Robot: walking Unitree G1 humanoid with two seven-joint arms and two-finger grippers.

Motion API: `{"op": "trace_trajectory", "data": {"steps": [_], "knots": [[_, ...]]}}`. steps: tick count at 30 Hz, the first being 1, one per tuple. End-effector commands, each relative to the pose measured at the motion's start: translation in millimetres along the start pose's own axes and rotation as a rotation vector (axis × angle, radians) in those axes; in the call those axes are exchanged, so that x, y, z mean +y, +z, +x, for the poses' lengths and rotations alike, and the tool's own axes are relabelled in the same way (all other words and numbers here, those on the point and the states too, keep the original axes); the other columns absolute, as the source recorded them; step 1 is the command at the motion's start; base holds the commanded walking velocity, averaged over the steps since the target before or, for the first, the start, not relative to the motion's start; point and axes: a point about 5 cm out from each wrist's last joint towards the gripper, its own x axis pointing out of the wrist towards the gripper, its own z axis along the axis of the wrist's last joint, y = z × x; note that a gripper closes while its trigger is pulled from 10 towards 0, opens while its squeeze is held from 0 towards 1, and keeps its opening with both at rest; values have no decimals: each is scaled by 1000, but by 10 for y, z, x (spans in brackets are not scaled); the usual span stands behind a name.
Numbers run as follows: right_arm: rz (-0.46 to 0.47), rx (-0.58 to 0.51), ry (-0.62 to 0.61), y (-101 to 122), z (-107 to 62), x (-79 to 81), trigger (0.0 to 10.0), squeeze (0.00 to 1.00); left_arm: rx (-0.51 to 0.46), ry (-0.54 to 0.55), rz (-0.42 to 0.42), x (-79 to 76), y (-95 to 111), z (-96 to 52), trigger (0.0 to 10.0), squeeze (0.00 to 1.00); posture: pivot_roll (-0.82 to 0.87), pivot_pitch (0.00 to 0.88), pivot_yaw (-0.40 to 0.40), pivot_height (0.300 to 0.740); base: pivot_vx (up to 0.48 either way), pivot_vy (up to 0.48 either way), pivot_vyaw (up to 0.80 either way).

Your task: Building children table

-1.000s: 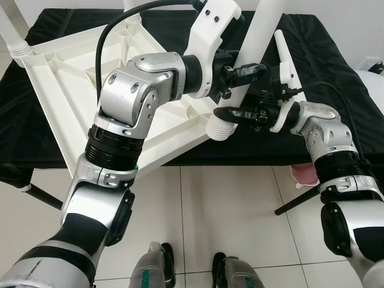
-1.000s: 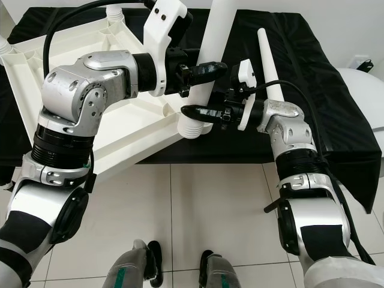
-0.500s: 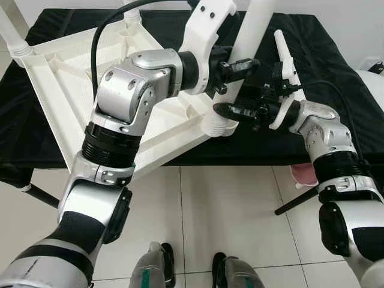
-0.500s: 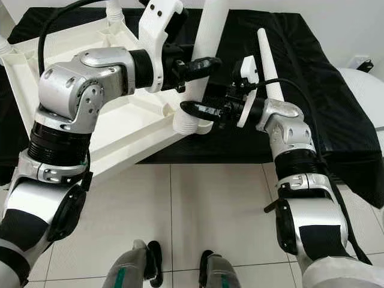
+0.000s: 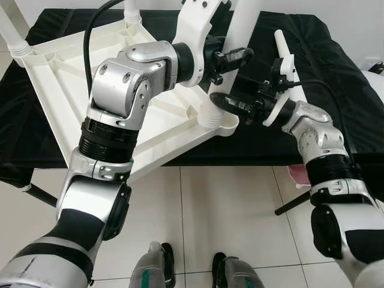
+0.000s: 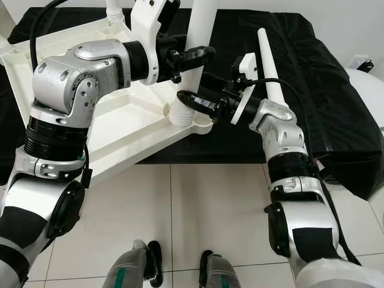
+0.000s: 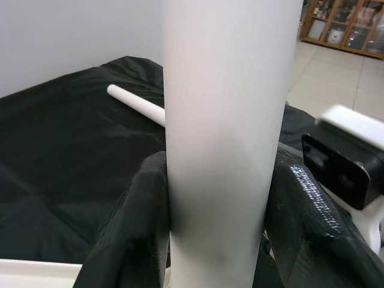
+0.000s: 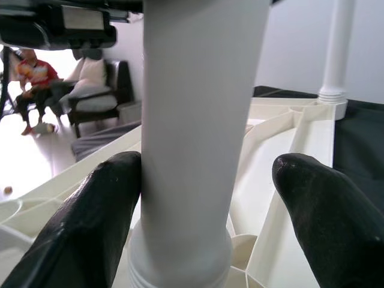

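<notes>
An upturned white plastic tabletop point(image 5: 60, 78) lies on a table draped in black cloth point(image 5: 324, 90). My left gripper point(image 5: 237, 55) is shut on a white table leg point(image 5: 240, 27), which stands nearly upright. The leg's ribbed end rests at the tabletop's right corner socket point(image 5: 211, 119). In the left wrist view both fingers point(image 7: 129, 240) press the leg point(image 7: 228, 120). Lower down, my right gripper point(image 5: 219, 102) is open around the leg point(image 8: 192, 120); one finger point(image 8: 90, 210) touches it and the other stands apart. A loose leg point(image 6: 267, 54) lies on the cloth.
Two other legs point(image 5: 12, 36) point(image 5: 133, 12) stand in the tabletop's far corners. The tabletop's near corner overhangs the table's front edge above a tiled floor point(image 5: 228, 210). A black strut point(image 5: 297, 201) slants under the table at the right. A person point(image 8: 33, 72) sits far back.
The leg has swung more upright, and its ribbed end has shifted from beside the corner onto the corner socket. Both grippers moved up and left with it.
</notes>
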Motion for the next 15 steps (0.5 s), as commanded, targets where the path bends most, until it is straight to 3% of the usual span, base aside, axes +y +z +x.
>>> {"op": "trace_trajectory", "data": {"steps": [1, 9, 15], "knots": [[6, -12, -21, -21, -21, 11, 10000, 0, -42, 46, 37, 7, 120, -1, 10000, 0, -23, 156, -32, 740, 0, 0, 0], [52, -90, -166, -108, 67, 98, 10000, 0, -54, 79, 48, -15, 99, 23, 10000, 0, -24, 163, -33, 740, 0, 0, 0], [68, -136, -202, -88, 128, 176, 10000, 0, -45, 66, 43, -71, 57, 50, 10000, 0, -25, 172, -37, 740, 0, 0, 0]]}}
